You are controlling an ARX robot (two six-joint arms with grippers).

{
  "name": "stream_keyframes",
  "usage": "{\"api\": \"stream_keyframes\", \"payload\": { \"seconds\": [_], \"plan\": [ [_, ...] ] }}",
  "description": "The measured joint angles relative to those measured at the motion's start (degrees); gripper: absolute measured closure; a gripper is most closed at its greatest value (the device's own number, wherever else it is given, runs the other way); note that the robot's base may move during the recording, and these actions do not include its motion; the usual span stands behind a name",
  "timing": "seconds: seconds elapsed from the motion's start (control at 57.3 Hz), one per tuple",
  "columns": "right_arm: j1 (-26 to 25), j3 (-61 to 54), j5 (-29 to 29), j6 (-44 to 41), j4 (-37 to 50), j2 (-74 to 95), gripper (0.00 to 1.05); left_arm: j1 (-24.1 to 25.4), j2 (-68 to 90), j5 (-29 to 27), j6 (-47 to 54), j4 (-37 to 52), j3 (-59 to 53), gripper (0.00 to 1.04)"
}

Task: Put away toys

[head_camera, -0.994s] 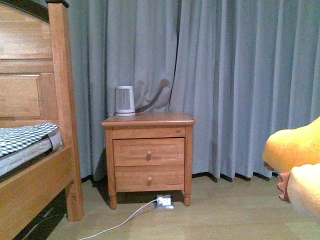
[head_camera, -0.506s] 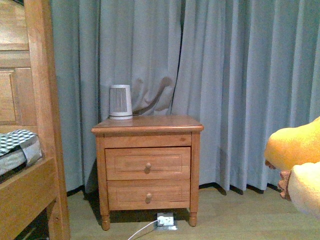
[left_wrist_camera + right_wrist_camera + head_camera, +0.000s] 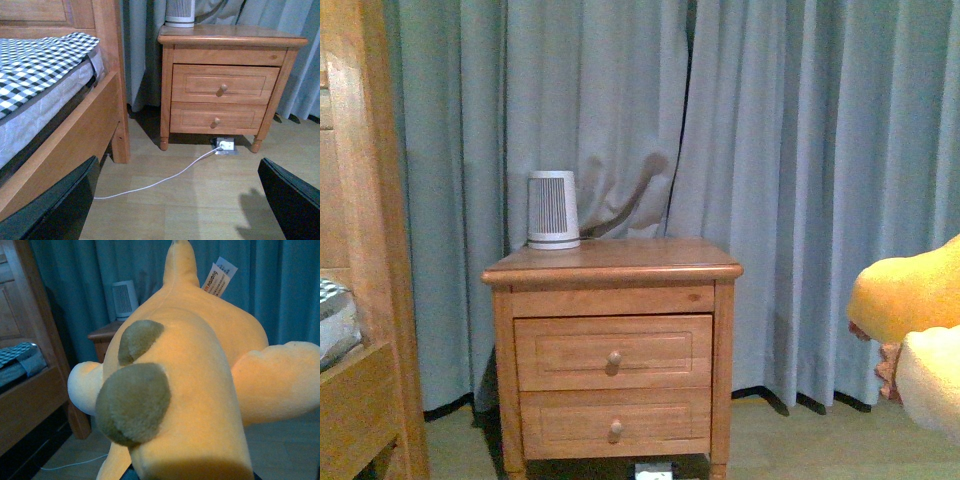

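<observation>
The orange-yellow plush animal [image 3: 195, 370] fills the right wrist view, with two olive-brown bumps [image 3: 132, 402] on its head and a white tag [image 3: 219, 277] near its tail. My right gripper is shut on it, and its fingers are hidden under the plush. In the front view the plush animal [image 3: 910, 300] pokes in at the right edge, held off the floor. My left gripper [image 3: 182, 200] hangs open over the wooden floor with nothing between its black fingers [image 3: 65, 205].
A wooden nightstand [image 3: 610, 330] with two drawers stands against blue-grey curtains [image 3: 800, 150], with a white ribbed device [image 3: 553, 210] on top. A bed [image 3: 45, 100] with a checked sheet lies to its left. A white cable [image 3: 165, 177] runs across the floor to a socket block [image 3: 225, 146].
The front view has closed in on the nightstand, which looks larger and lower in frame. The bed has slid off to the left. The plush stays held at the right edge.
</observation>
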Motion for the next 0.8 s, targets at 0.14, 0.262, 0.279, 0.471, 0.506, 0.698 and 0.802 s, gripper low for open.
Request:
{"api": "stream_keyframes", "payload": {
  "seconds": [0.14,0.262,0.279,0.471,0.506,0.698,0.802],
  "plan": [
    [0.0,0.0,0.0,0.0,0.0,0.1,0.98,0.0,0.0,0.0,0.0,0.0,0.0,0.06],
    [0.0,0.0,0.2,0.0,0.0,0.1,0.98,0.0,0.0,0.0,0.0,0.0,0.0,0.06],
    [0.0,0.0,0.1,0.0,0.0,0.1,0.98,0.0,0.0,0.0,0.0,0.0,0.0,0.06],
    [0.0,0.0,-0.3,0.0,0.0,0.1,0.98,0.1,0.0,-0.2,0.0,0.0,0.0,0.06],
    [0.1,0.0,-0.5,0.0,0.0,0.1,0.98,0.1,0.0,-0.3,0.0,0.0,0.0,0.06],
    [0.0,0.0,0.2,0.0,0.0,0.0,0.98,0.1,0.0,0.0,0.0,0.0,0.0,0.06],
    [0.0,0.0,0.4,0.0,0.0,0.0,0.98,0.0,0.0,0.0,0.0,0.0,0.0,0.06]
  ]
}}
